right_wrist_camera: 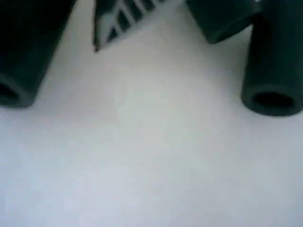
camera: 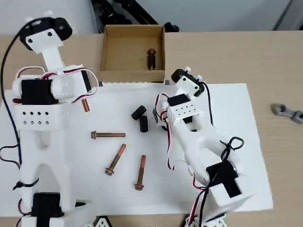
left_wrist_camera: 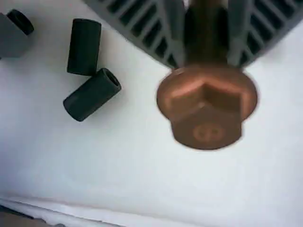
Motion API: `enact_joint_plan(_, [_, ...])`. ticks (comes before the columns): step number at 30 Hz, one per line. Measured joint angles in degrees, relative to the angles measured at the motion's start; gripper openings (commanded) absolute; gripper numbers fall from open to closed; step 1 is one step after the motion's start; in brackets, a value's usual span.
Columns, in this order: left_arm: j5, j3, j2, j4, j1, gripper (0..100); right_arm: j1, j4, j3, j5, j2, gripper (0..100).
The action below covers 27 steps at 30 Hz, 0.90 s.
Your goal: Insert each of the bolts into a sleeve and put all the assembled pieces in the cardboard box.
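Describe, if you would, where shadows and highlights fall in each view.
High view: even light, only faint shadows on the white sheet. Left wrist view: bright sheen on the bolt, soft shadows beside the two sleeves. Right wrist view: no glare; the sleeve has a black bore.

Robotics lab bench, wooden table point(camera: 274, 56), white work sheet point(camera: 236, 137)

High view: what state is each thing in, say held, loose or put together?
Cardboard box: open, one assembled piece inside.
Assembled piece: bolt in its sleeve, lying in the box.
Held bolt: clamped in the left gripper, head sticking out, no sleeve.
Three bolts: loose, flat on the white sheet, no sleeves.
Two sleeves: loose, lying on the sheet, no bolts in them.
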Motion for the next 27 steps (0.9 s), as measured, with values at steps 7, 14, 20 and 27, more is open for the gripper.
enact_joint_plan(7, [0.0, 0.0, 0.0, 0.0, 0.0, 1, 0.18, 0.0, 0.09, 0.0, 0.0, 11.7])
enact_joint_plan(14, [0.0, 0.0, 0.0, 0.0, 0.0, 1, 0.97, 0.35, 0.53, 0.09, 0.09, 2.6])
enact_joint_plan(20, [0.0, 0.0, 0.0, 0.0, 0.0, 1, 0.97, 0.26, 0.53, 0.09, 0.09, 2.4])
enact_joint_plan(27, [0.0, 0.0, 0.0, 0.0, 0.0, 1, 0.97, 3.16, -0.53, 0.09, 0.18, 2.4])
